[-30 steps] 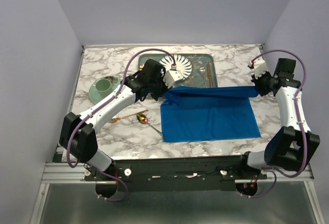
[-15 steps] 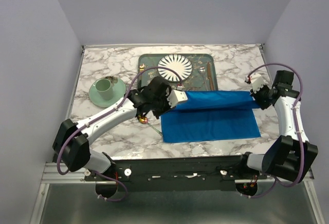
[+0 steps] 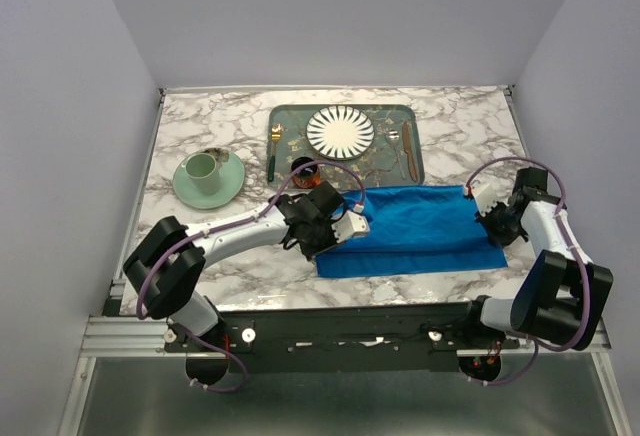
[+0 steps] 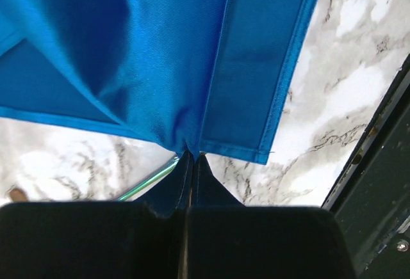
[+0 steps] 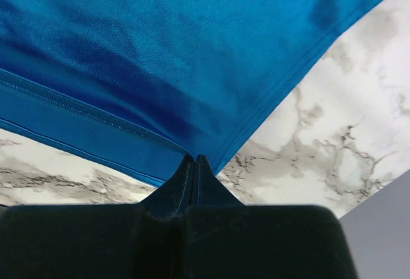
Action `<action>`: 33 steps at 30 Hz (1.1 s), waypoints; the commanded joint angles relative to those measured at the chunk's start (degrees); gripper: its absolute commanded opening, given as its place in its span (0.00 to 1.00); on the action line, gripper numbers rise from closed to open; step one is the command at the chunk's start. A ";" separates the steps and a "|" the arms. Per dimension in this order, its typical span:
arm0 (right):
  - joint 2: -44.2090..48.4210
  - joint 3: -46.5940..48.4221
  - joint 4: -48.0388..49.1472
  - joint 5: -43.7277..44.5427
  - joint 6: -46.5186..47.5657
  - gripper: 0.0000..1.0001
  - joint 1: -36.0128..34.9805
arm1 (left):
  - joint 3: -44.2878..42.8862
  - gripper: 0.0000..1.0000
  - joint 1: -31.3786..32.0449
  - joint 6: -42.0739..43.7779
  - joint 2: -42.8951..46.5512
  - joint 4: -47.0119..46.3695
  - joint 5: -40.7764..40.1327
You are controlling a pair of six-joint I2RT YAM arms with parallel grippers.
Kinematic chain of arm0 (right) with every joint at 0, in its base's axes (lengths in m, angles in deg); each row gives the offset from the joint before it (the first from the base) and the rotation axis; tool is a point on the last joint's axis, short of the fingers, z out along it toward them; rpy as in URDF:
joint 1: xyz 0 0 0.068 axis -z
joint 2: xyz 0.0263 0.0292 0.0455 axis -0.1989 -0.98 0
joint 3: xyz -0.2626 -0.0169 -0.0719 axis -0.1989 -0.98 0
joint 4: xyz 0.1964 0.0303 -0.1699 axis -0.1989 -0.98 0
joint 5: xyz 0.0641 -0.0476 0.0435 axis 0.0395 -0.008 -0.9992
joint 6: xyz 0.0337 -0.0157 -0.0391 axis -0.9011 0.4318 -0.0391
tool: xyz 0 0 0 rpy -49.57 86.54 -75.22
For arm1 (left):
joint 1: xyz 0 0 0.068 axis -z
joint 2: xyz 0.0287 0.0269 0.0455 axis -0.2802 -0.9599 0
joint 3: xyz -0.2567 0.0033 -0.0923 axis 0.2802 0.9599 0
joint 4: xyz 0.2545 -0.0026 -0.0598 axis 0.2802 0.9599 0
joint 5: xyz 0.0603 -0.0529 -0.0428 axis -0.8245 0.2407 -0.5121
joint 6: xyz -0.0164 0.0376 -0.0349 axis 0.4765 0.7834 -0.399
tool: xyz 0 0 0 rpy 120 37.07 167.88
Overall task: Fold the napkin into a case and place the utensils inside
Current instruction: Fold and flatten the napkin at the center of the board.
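Observation:
The bright blue napkin [image 3: 420,231] lies folded over on the marble table, its upper layer drawn toward the near edge. My left gripper [image 3: 352,231] is shut on the napkin's left corner [image 4: 186,132]. My right gripper [image 3: 488,224] is shut on its right corner [image 5: 192,138]. Both hold the folded edge low over the lower layer. A thin silvery-green spoon handle [image 4: 150,178] shows beside my left fingers. The copper-pink fork and the spoon's bowl are hidden under my left arm.
A grey-green tray [image 3: 390,161] at the back holds a striped white plate [image 3: 340,131], a gold fork with green handle [image 3: 272,151] and brown-handled cutlery [image 3: 407,146]. A green cup on its saucer [image 3: 207,176] stands at the left. The table's front rail [image 4: 378,183] is close.
Both grippers have pulled the napkin's far edge toward the near side and lowered it, folding the cloth over itself. The left arm now covers the fork and spoon.

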 commanded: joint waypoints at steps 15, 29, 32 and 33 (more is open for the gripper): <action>7.65 -3.62 -8.63 8.63 6.12 0.01 4.41 | 0.44 0.00 8.27 1.05 -1.05 5.35 3.69; 11.10 27.37 -20.70 -11.05 0.80 0.01 11.90 | -18.79 0.00 0.56 -0.88 12.74 15.91 5.20; 7.67 36.44 -15.35 -13.86 -7.46 0.01 11.98 | -28.19 0.00 -5.86 0.17 12.58 12.92 -3.40; 4.79 41.70 -13.66 -14.39 -9.93 0.01 11.90 | -31.17 0.00 -7.09 0.34 10.05 12.22 -5.43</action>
